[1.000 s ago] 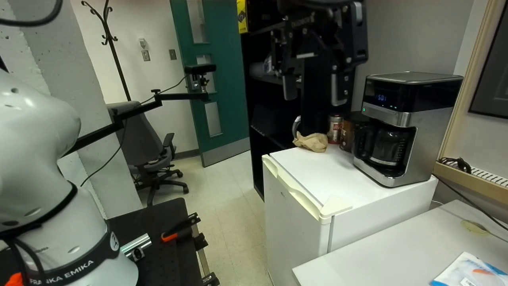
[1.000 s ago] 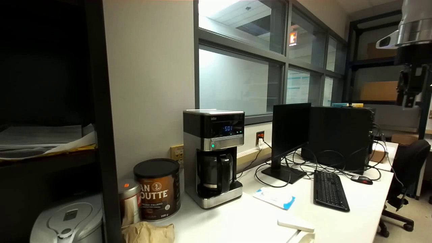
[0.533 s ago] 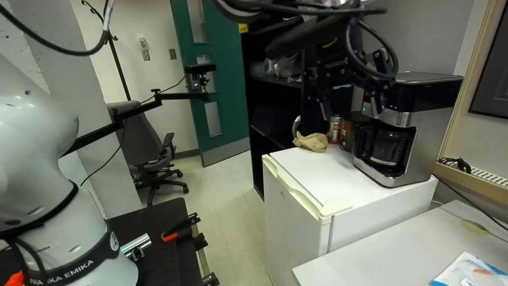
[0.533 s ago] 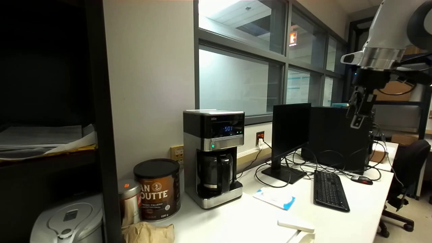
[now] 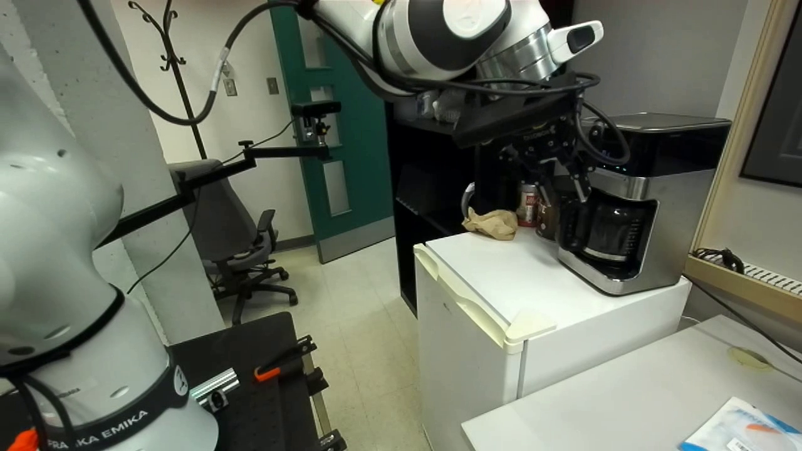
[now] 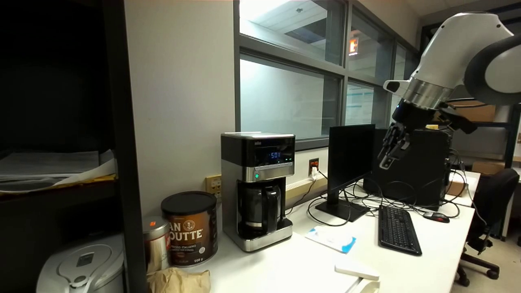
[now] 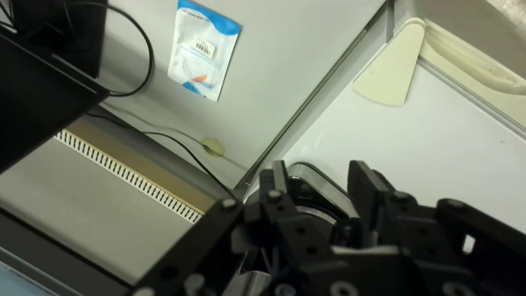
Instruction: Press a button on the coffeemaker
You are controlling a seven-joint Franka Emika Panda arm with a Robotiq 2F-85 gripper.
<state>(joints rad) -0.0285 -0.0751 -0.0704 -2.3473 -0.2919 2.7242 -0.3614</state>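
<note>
Readying a press on the coffeemaker (image 5: 667, 210): no contact yet, hand (image 5: 565, 193) spread, nothing between its fingers.
Coffeemaker stands on the white surface (image 5: 501, 272), coffee can (image 6: 189, 230) just beside it; hand hangs in front of it, apart, fingertips slanting down. Advice: bring the fingers together as one firm tip, level it with the coffeemaker's grey control band (image 6: 276, 172), then push slowly and squarely inward. Task names no particular button; lit button (image 6: 257, 176) on that band is easiest to sight. Likely risks: catching the carafe handle (image 6: 270, 209) below the band, or overpushing and sliding the coffeemaker.
</note>
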